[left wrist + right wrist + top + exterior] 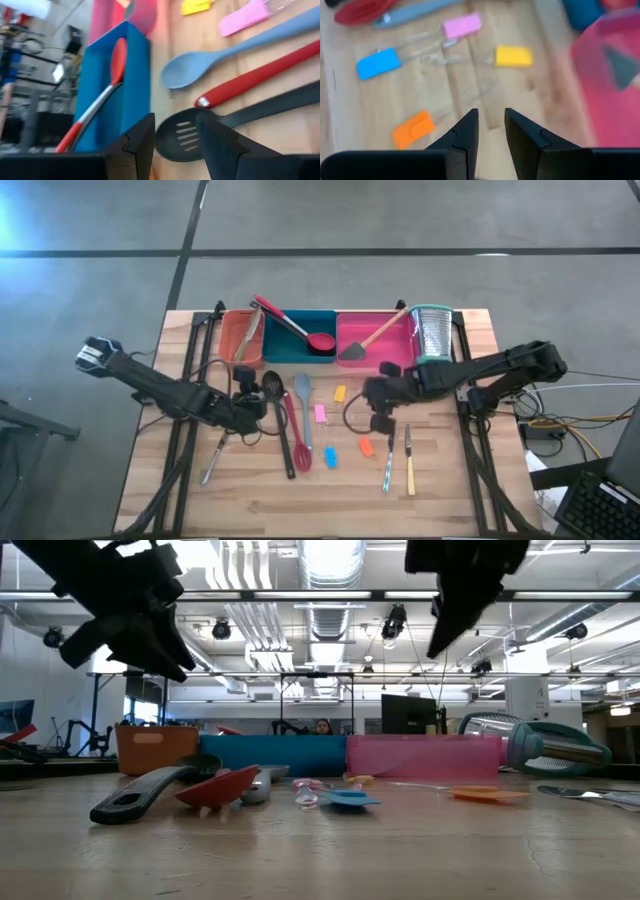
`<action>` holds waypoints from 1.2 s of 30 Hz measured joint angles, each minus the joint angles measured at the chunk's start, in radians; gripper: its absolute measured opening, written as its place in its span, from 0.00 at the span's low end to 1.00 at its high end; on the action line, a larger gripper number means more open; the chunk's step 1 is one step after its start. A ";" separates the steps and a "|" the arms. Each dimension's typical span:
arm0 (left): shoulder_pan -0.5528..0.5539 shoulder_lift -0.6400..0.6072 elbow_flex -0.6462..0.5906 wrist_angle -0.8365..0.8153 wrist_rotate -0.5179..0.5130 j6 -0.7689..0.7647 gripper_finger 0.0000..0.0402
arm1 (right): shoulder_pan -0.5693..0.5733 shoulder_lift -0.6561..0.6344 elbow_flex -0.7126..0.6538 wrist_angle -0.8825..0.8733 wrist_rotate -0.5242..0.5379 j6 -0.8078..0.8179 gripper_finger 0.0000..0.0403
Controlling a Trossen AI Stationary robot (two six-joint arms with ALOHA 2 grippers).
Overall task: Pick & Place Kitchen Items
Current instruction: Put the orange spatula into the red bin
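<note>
On the wooden table (440, 500), the right gripper (491, 131), jaws slightly apart and empty, hovers with the yellow spatula (513, 56) at twelve o'clock, its handle lying crosswise.

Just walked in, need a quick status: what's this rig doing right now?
Two arms are sorting kitchen utensils into trays. Neither holds anything. The left gripper hovers, fingers apart, over the black slotted spatula. The right gripper hangs, fingers apart, above the small yellow tool and orange tool. A red spoon already lies in the teal tray; most utensils are still on the table.
</note>
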 joint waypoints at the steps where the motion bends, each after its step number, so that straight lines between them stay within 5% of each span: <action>1: 0.000 0.003 0.000 0.000 -0.016 0.000 0.37 | 0.010 0.006 -0.020 0.008 -0.003 0.030 0.21; 8: 0.014 0.009 0.000 0.050 -0.051 0.086 0.37 | 0.087 0.022 -0.139 0.072 -0.080 0.242 0.22; 17: 0.076 0.010 0.000 0.130 -0.061 0.173 0.37 | 0.155 0.105 -0.204 0.133 -0.074 0.153 0.19; 28: 0.106 0.010 -0.061 0.148 -0.057 0.134 0.37 | 0.156 0.375 -0.076 0.114 -0.209 -0.012 0.13; 36: 0.106 0.010 -0.077 0.148 -0.058 0.132 0.37 | 0.155 0.430 0.066 0.055 -0.256 -0.151 0.09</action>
